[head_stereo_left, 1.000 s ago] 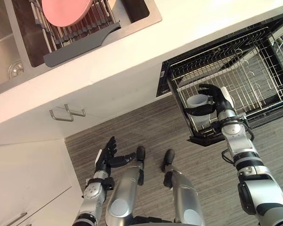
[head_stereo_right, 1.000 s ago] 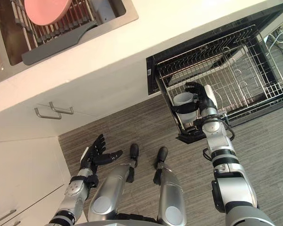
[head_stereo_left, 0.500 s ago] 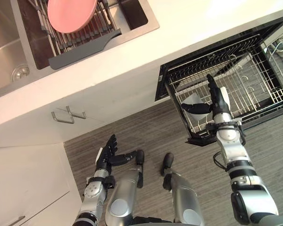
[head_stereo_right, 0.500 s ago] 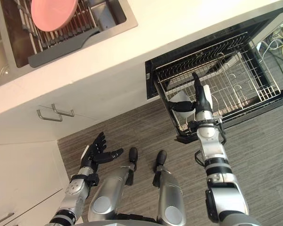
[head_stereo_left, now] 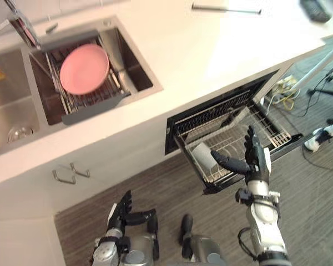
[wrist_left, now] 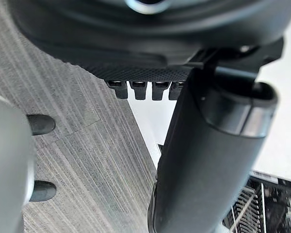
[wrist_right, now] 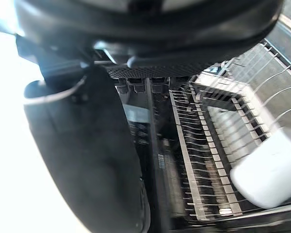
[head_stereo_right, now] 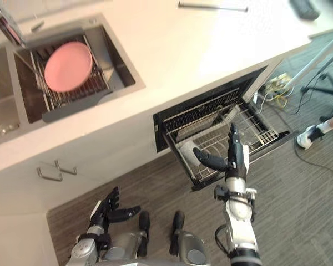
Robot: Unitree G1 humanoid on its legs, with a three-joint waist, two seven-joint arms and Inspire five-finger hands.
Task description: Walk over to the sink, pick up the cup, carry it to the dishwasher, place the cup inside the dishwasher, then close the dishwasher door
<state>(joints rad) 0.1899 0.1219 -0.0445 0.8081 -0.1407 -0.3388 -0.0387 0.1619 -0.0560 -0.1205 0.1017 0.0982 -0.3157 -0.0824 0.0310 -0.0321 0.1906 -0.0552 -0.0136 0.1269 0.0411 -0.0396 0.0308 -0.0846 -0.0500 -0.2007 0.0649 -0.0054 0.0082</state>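
One step looked left: the cup [head_stereo_left: 201, 153] lay in the rack [head_stereo_left: 277, 133], right hand [head_stereo_left: 255, 163] spread, empty. Next move called for pushing the dishwasher [head_stereo_left: 211, 108] shut.

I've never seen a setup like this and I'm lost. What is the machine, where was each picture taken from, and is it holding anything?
It is a humanoid robot on two legs, with two arms. The two wide pictures come from the twin cameras in its head, looking down. The two close-up ones come from a camera on each wrist, so the dark bulk in them is the hand itself. In front of the robot is a white counter with a sink that holds a pink plate. Next to it is an open dishwasher with its wire rack pulled out. A white cup lies in that rack. The right robot hand is beside the cup, fingers straight, holding nothing. The left robot hand hangs open, low above the floor.
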